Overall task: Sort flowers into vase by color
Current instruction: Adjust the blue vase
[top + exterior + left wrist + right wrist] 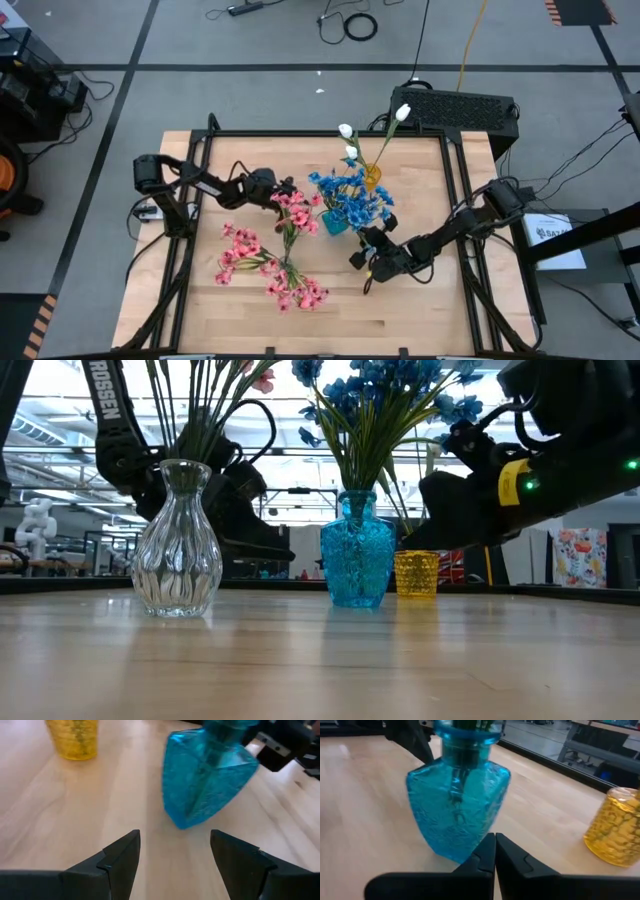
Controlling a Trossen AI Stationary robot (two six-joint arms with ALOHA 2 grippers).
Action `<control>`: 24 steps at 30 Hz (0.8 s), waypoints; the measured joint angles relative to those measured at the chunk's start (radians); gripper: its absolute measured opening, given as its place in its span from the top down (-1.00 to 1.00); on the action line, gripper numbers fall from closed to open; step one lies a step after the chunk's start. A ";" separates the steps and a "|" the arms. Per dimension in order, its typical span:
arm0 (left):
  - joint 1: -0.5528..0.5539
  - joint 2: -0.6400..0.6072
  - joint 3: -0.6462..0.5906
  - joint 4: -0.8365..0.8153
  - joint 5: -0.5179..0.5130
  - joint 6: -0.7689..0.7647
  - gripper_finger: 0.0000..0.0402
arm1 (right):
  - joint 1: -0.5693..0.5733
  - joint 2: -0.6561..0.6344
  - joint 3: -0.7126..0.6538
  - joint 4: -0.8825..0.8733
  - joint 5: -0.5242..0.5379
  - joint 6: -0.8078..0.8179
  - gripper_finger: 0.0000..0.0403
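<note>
while the left gripper [175,857] gapes empty, the right gripper's [495,851] jaws meet (holding nothing) near the blue vase [457,810].

In the low view we lose the blue blossoms [385,385] and pink blossoms [262,375] past the top edge. We cannot find the clear vase [177,540] under pink sprays from above.

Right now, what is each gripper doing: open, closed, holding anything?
Left gripper: jaws open, empty, facing the blue vase.
Right gripper: jaws shut, nothing between them, close to the blue vase.
</note>
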State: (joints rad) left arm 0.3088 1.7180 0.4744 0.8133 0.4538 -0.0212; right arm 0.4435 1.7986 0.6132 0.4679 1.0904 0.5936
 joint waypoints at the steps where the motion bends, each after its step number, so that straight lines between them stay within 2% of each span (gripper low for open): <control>1: -0.006 0.000 0.000 0.005 0.000 -0.001 -0.24 | -0.001 0.003 0.000 0.010 -0.004 -0.005 0.99; 6: -0.042 0.000 0.000 0.045 -0.023 -0.008 -0.24 | -0.015 0.012 0.000 0.034 -0.024 -0.008 1.00; 13: -0.071 0.000 0.000 0.073 -0.113 -0.026 -0.24 | -0.033 0.013 0.000 0.061 -0.068 -0.027 1.00; 24: -0.100 0.000 0.000 0.098 -0.118 -0.045 -0.24 | -0.041 0.013 0.000 0.138 -0.109 -0.088 0.99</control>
State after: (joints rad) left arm 0.2089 1.7184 0.4747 0.9109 0.3354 -0.0662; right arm 0.4021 1.8118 0.6132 0.6054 0.9810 0.5053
